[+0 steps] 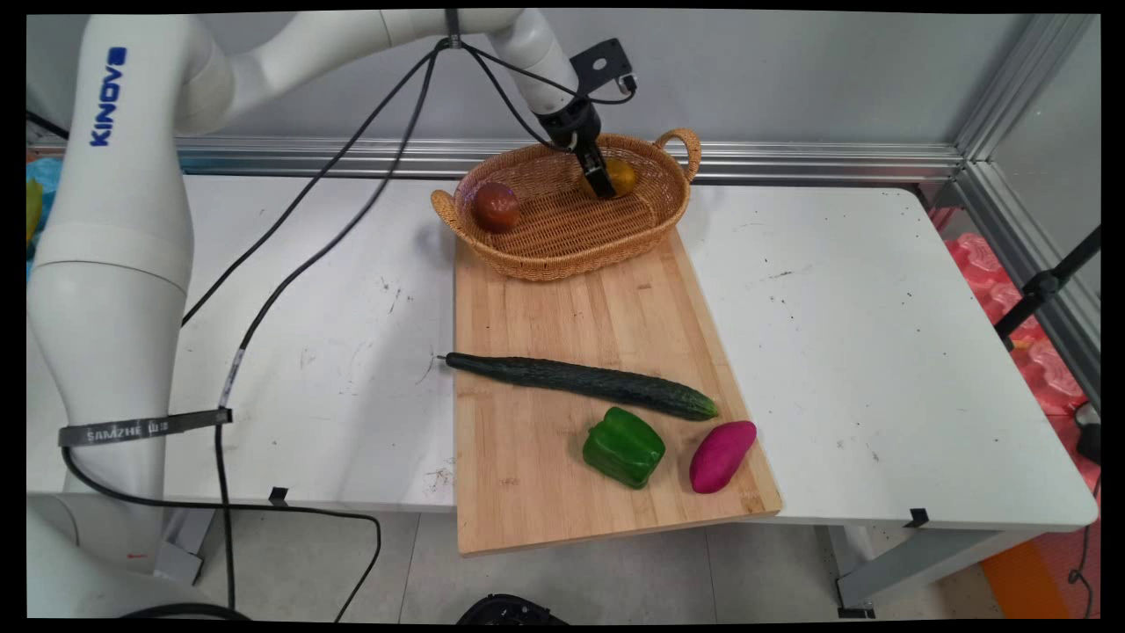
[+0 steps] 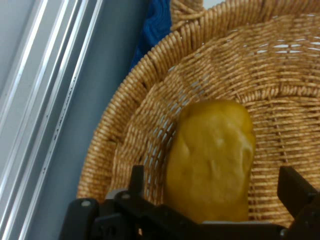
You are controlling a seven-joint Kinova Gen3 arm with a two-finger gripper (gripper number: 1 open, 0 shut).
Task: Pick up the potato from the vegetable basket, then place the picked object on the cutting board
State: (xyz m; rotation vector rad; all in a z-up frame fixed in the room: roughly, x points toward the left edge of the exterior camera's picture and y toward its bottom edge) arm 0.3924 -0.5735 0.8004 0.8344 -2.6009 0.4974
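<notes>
overhead, the white arm reaches down from the upper left into a wicker basket (image 1: 615, 251) at the far end of a wooden cutting board (image 1: 562, 352) on the white counter (image 1: 879, 352). its black gripper (image 1: 603, 185) sits low inside the basket's far right part, right at a yellow potato-like vegetable (image 2: 212, 160) that lies against the woven inner wall. in the hand view the two fingers (image 2: 137, 180) stand apart, one on each side of the yellow piece, which lies between them with clear space on each side; they do not press on it. a dark reddish round fruit (image 1: 497, 207) rests in the basket's left end, well apart from the gripper. the basket's near side sits on the board's far edge, its loop handle (image 1: 681, 145) turned toward the wall. nearer the camera, a long dark green cucumber (image 1: 580, 383) lies across the board, its stem tip reaching the board's left edge. just beyond it toward the near edge sit a green bell pepper (image 1: 624, 447) and, beside that on the right, a magenta sweet potato (image 1: 722, 455). black cables (image 1: 352, 158) hang from the arm over the counter's left half.
</notes>
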